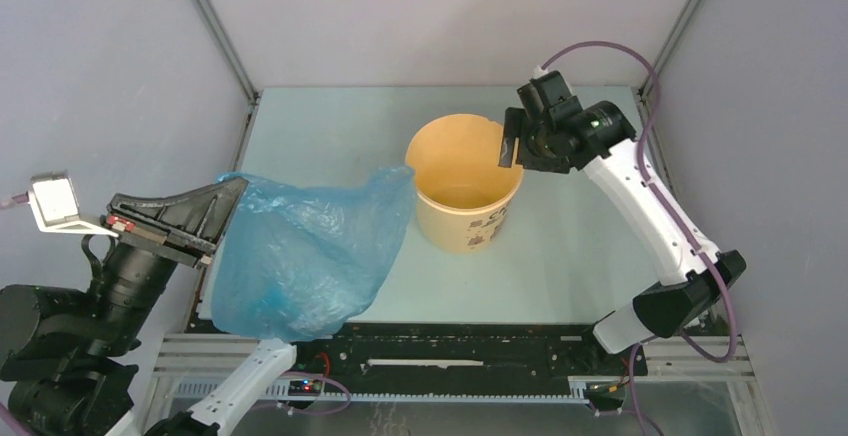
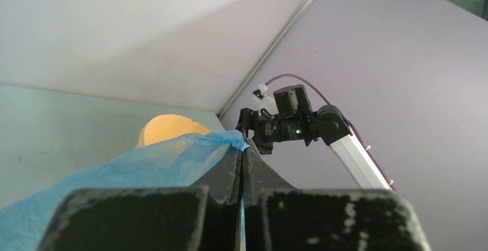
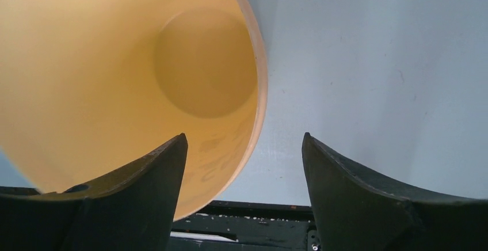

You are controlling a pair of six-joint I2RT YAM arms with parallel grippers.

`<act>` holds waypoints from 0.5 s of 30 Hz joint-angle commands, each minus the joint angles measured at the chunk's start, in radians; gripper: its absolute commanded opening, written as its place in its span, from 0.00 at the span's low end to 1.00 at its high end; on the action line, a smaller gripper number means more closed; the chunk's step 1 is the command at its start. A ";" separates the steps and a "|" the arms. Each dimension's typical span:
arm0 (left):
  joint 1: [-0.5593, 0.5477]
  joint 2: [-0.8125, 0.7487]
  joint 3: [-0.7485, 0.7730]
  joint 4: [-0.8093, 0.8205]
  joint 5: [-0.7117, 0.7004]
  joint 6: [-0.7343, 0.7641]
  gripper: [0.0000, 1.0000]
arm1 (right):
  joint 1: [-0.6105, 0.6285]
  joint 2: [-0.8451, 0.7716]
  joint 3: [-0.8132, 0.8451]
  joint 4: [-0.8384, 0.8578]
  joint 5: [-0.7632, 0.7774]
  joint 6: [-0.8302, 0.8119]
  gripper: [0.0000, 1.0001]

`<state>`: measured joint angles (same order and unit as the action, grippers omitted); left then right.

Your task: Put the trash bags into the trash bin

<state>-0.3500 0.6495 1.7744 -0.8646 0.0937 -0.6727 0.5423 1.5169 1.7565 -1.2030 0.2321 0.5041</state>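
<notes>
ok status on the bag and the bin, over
Left gripper: jaws shut on the blue bag, lifted left of the bin. Right gripper: jaws open, empty, astride the bin's right rim. Bin upright, empty; nothing in the way.

There is one trash bag (image 1: 300,256), seemingly single despite its bunched folds, and one trash bin (image 1: 452,228).

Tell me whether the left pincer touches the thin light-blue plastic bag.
Touching. Left wrist view: the light-blue plastic bag is pinched in the shut left pincer.
</notes>
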 commanded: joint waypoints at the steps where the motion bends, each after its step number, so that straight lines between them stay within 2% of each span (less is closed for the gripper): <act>1: 0.005 0.001 -0.008 0.061 0.064 -0.018 0.00 | 0.012 -0.061 0.156 -0.140 0.052 0.002 0.82; 5: 0.005 -0.011 -0.010 0.073 0.093 -0.018 0.00 | 0.050 -0.069 0.287 -0.172 0.028 0.038 0.84; 8: 0.005 -0.027 -0.020 0.074 0.115 -0.018 0.00 | 0.102 -0.058 0.333 -0.107 -0.110 0.105 0.84; 12: 0.005 -0.057 -0.045 0.071 0.119 -0.028 0.00 | 0.168 -0.027 0.318 0.038 -0.253 0.257 0.84; 15: 0.005 -0.070 -0.058 0.073 0.126 -0.033 0.00 | 0.207 0.005 0.275 0.118 -0.293 0.374 0.84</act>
<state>-0.3500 0.5945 1.7313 -0.8223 0.1833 -0.6861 0.7097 1.4715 2.0697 -1.2201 0.0536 0.6975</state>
